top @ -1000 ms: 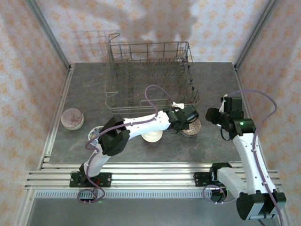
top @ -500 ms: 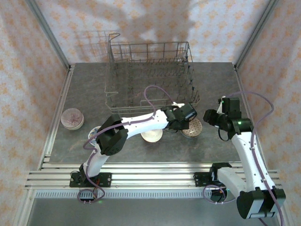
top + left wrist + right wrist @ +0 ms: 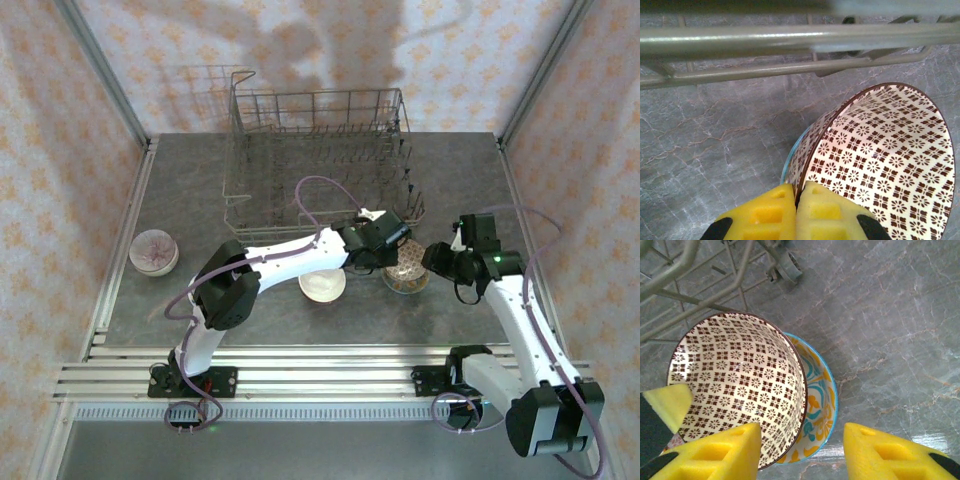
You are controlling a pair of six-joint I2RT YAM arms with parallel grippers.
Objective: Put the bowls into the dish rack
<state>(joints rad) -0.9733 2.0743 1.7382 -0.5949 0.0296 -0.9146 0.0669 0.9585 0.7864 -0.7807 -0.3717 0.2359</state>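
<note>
My left gripper (image 3: 797,210) is shut on the rim of a brown-patterned bowl (image 3: 880,160), which tilts up out of a blue-and-yellow patterned bowl (image 3: 817,405) nested under it. In the top view this pair (image 3: 407,270) sits just in front of the dish rack (image 3: 320,150), at its right corner. My right gripper (image 3: 800,450) hovers open over the pair from the right; one finger is above the brown bowl's inside, the other beyond the blue rim. A plain white bowl (image 3: 322,287) lies under the left arm. A pinkish bowl (image 3: 154,250) stands far left.
The rack's lower wire rail (image 3: 790,37) runs close above the held bowl, and a rack foot (image 3: 785,270) stands just behind it. Grey marbled tabletop (image 3: 450,180) lies open right of the rack. Patterned walls close in both sides.
My right gripper has moved left and down toward the nested bowls. My left gripper has shifted slightly toward the rack, tipping the brown bowl up.
</note>
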